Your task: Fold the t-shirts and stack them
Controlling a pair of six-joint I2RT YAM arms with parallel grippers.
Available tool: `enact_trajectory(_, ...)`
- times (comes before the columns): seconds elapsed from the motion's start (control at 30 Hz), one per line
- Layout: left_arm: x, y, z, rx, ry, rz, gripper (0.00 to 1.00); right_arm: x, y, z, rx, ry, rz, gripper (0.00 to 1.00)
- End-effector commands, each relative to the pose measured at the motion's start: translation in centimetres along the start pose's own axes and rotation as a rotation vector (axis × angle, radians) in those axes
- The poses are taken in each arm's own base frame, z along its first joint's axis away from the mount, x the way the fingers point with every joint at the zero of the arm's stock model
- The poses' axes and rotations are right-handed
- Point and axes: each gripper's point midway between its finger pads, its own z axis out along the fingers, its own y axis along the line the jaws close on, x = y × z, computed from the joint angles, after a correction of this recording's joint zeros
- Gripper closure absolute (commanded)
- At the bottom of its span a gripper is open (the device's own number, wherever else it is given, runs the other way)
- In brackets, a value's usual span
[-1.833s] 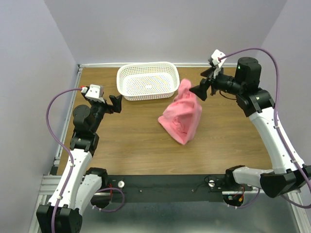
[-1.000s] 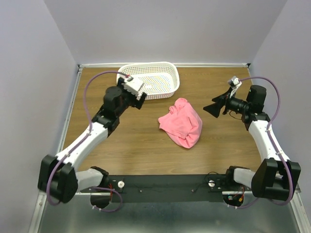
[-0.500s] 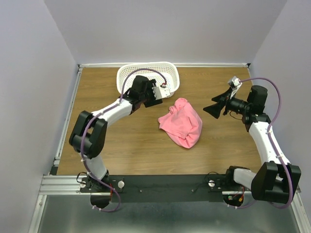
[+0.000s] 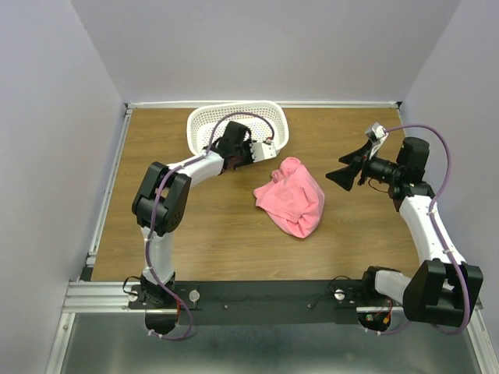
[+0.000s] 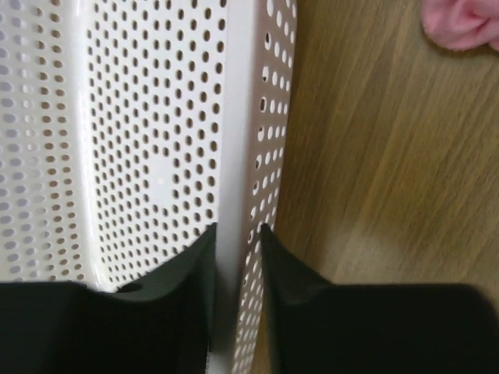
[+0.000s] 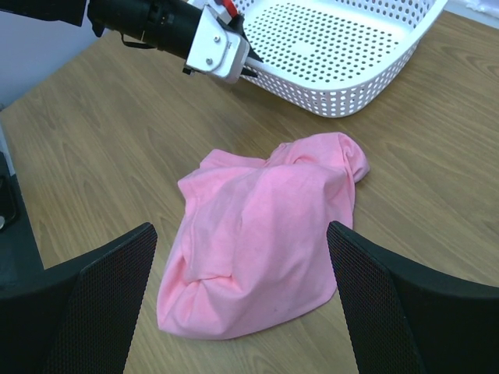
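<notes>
Since the earlier frames, the left arm has swung from the near left side across to the basket (image 4: 204,117). The left tool (image 5: 236,234) has narrowed from wide open, and its two fingers now sit either side of the basket's near rim and appear to press on it. The right arm has not shifted in the last second. The right tool (image 4: 337,171) is spread fully open, holds nothing, and hangs to the right of the t-shirt (image 4: 292,199).

Status of the task:
- The t-shirt lies in a crumpled heap at mid worktop (image 4: 195,234), near the basket's front corner but clear of it. Neither tool touches it.
- The basket appears empty.
- No fold has been made, so progress is judged to be at the start.
- Still to do: spread the t-shirt flat, fold it, and stack it.
</notes>
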Motion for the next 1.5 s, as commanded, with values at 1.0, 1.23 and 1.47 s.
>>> enact_trajectory(1.0, 10.4, 7.9, -14.0, -0.675, 0.097, -0.960, 1.00, -0.6, 0.7, -0.3, -0.039, -0.022, -0.013, 0.03)
enact_trajectory(1.23, 15.6, 10.9, -11.2, -0.709, 0.223, -1.038, 1.00, -0.4, 0.6, -0.2, -0.043, -0.018, -0.001, 0.03)
enact_trajectory(1.47, 19.1, 12.7, -8.2, -0.684, 0.339, -1.035, 1.00, -0.1, 0.6, -0.1, -0.051, -0.014, 0.013, 0.03)
